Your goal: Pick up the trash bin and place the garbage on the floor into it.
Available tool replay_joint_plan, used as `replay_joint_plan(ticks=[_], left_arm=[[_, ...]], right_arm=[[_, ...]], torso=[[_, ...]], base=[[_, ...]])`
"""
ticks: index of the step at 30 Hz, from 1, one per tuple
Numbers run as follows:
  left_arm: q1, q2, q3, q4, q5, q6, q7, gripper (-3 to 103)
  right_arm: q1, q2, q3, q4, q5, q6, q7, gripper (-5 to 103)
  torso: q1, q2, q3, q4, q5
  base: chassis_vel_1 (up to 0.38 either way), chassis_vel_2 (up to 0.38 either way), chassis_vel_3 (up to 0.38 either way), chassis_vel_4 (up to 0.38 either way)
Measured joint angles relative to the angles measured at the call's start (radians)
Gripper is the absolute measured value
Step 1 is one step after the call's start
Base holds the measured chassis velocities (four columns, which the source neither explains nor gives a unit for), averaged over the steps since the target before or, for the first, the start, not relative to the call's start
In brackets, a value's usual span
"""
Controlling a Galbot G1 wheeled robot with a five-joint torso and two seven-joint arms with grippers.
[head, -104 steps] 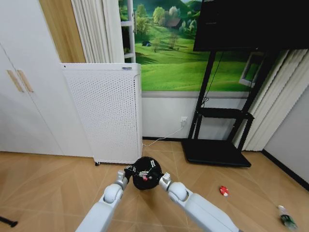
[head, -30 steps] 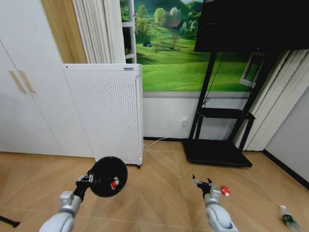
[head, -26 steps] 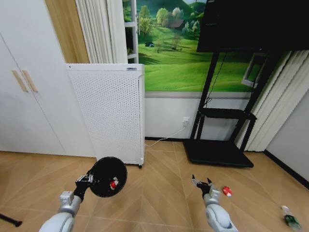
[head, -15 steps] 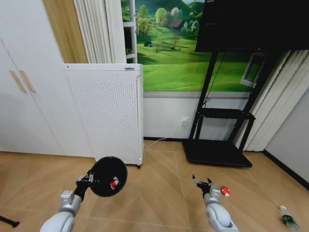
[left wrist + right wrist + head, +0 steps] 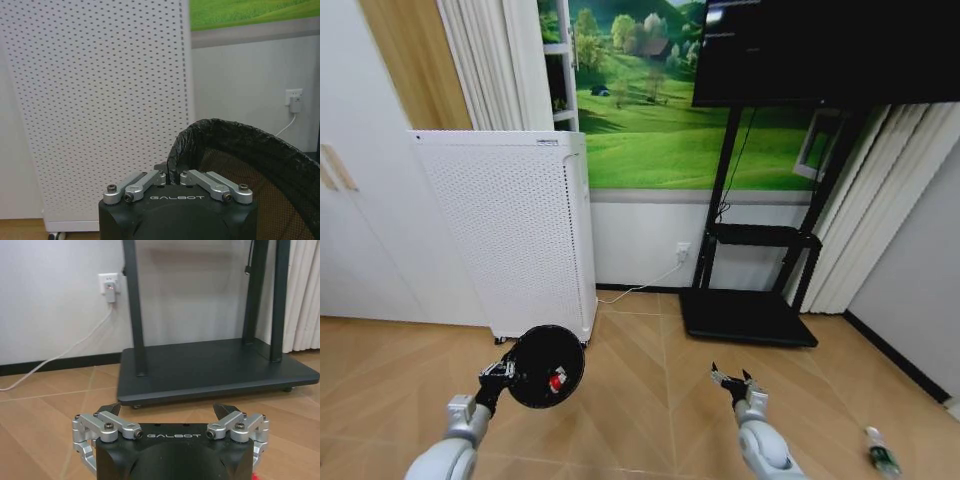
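Note:
The trash bin (image 5: 546, 366), small, round and black with a dark liner, hangs above the wooden floor with its mouth turned toward me. My left gripper (image 5: 504, 373) is shut on its rim; in the left wrist view the fingers (image 5: 150, 178) pinch the lined edge of the bin (image 5: 250, 165). A red-and-white wrapper (image 5: 556, 380) lies inside. My right gripper (image 5: 732, 381) stands open and empty low over the floor, jaws spread wide in the right wrist view (image 5: 167, 409). A small clear-greenish bottle (image 5: 883, 458) lies on the floor far right.
A tall white perforated appliance (image 5: 510, 235) stands against the wall behind the bin. A black TV stand base (image 5: 748, 318) sits ahead of the right gripper (image 5: 215, 367), with a wall socket and white cable (image 5: 108, 287). Curtains (image 5: 850, 210) hang at right.
The camera has turned right, so the room has slid left in the picture. Since 3.5 s ago the arms parted: the left carries the bin, the right is out over the floor.

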Motion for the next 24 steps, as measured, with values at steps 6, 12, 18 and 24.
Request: replay_joint_plan(ticks=[6,12,18,24], left_arm=[[-0.002,0.001,0.002,0.005,0.000,0.000,0.001,7],[-0.002,-0.001,0.002,0.006,0.002,0.000,0.001,7],[0.003,-0.010,0.002,0.012,0.012,0.001,0.001,7],[0.005,-0.015,0.001,0.016,0.016,-0.001,0.000,7]], right_arm=[[0.020,-0.003,-0.016,-0.032,-0.012,0.015,0.005,100],[0.053,-0.007,-0.039,-0.062,-0.019,0.038,0.004,100],[0.078,0.003,-0.066,-0.089,-0.046,0.061,0.002,100],[0.082,0.000,-0.087,-0.110,-0.123,0.052,-0.007,100]], torso=[[0.000,0.000,0.000,-0.0001,0.0002],[0.000,0.000,0.000,-0.0004,0.0004],[0.000,0.000,0.000,0.0001,-0.0004],[0.000,0.000,0.000,0.0006,-0.0001]], base=[[-0.346,-0.359,0.360,0.353],[-0.276,-0.279,0.261,0.230],[-0.019,-0.025,0.013,0.021],[0.075,0.069,-0.051,-0.062]])
